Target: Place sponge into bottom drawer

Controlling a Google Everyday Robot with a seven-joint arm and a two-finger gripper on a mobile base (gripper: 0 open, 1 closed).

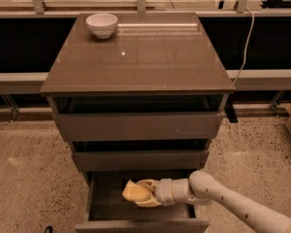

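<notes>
Placing step: sponge (131,192) pinched in gripper (144,194), low inside open bottom drawer (105,200), 6 o'clock of view. Next, likely: loosen pinch, drop sponge on drawer floor, withdraw toward 4 o'clock.

The one camera is looking down from high in front of the cabinet (136,57) — facing its drawer fronts, fairly near — catching the gripper (144,193) clasping the sponge (133,192) at the bottom drawer (106,203).
</notes>
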